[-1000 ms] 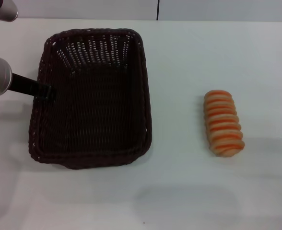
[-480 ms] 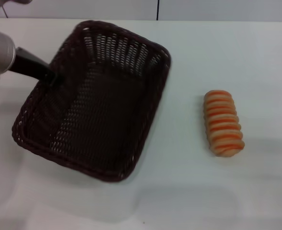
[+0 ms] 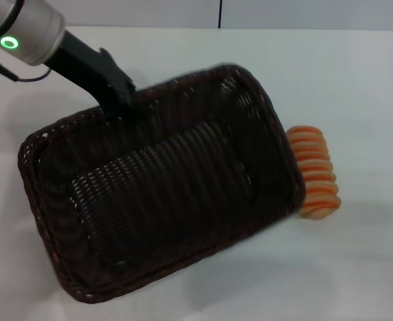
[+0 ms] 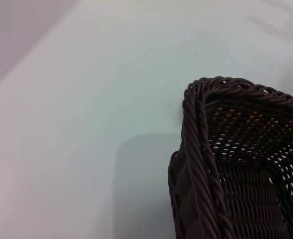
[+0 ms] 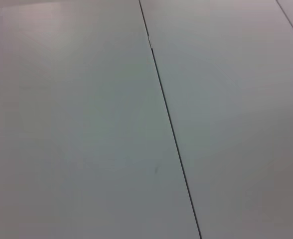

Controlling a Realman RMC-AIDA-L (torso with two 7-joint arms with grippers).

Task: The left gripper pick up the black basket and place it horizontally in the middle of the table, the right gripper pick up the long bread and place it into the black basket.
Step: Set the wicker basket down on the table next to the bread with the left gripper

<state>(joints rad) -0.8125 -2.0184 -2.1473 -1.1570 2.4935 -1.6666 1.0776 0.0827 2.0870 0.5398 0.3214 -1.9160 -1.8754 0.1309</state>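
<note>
Left pincer [image 3: 119, 100] clamped on the black basket [image 3: 163, 200] rim, basket's end overlapping the long bread [image 3: 313, 175]

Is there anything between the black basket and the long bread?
Nothing shows in the head view: the black basket, carried by the left gripper, overlaps the long bread in the picture.

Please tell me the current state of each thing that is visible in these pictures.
black basket: held by its far rim, tilted, open side up, nothing inside, covering one side of the bread.
long bread: lying on the table, not gripped.
left hand: shut on the basket rim.
right hand: not visible.
table: bears the bread.
</note>
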